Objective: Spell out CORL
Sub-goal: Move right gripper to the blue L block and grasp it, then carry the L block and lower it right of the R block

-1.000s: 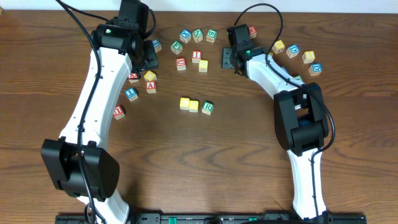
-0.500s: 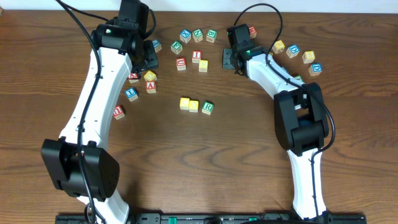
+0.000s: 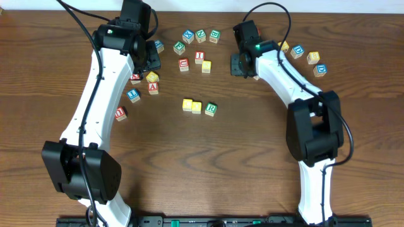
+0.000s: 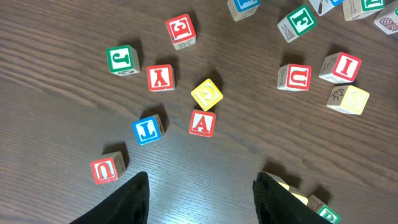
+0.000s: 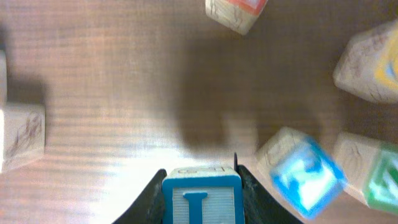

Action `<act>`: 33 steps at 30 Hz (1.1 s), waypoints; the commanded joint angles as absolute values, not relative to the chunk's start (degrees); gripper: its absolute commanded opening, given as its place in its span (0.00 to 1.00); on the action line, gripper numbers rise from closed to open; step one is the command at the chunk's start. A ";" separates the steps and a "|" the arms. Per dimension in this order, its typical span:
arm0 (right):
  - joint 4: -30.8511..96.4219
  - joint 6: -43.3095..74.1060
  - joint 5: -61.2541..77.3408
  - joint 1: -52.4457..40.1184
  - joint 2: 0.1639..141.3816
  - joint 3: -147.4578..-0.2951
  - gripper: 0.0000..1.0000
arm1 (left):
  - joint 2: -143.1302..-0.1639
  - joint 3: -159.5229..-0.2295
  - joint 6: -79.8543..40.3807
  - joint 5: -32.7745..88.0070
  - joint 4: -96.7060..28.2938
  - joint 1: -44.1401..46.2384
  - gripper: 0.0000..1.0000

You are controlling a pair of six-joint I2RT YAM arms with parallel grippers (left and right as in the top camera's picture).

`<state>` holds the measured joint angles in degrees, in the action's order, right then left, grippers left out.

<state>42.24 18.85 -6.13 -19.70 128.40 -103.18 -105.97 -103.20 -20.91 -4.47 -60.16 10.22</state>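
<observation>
1. The green R cube [image 3: 211, 109] ends a short row in the middle of the table [image 3: 252, 164]. It sits just beside a pale yellow cube [image 3: 197, 107], which sits next to a brighter yellow cube [image 3: 187, 104] (no letter can be read on either yellow top from overhead).
2. The right gripper [image 5: 201, 186] is clamped on a blue-letter cube [image 5: 202, 202] at the far side of the table, well apart from the row. Only an upright blue stroke shows before the picture's edge cuts it, so L or I cannot be told.
3. The left wrist view reads a red A cube [image 4: 202, 122], a red Y cube [image 4: 160, 78] and a green J cube [image 4: 121, 59].
4. The left gripper [image 4: 202, 202] has its jaws apart around nothing, well above some cubes.
5. Against a second ago, the right jaws have narrowed and that arm has swung slightly rightward; the row has not shifted.
6. The cubes are wooden with printed faces, the table is dark and grained, and the fingers are black.
</observation>
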 commanded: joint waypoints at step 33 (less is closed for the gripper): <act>55.77 20.86 -2.46 -30.15 126.98 -96.95 0.27 | -106.74 -102.43 -20.43 -5.15 -58.65 10.04 0.53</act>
<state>55.24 19.14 -2.76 -29.26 127.50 -97.95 -105.97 -103.20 -20.91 -4.47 -58.50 10.22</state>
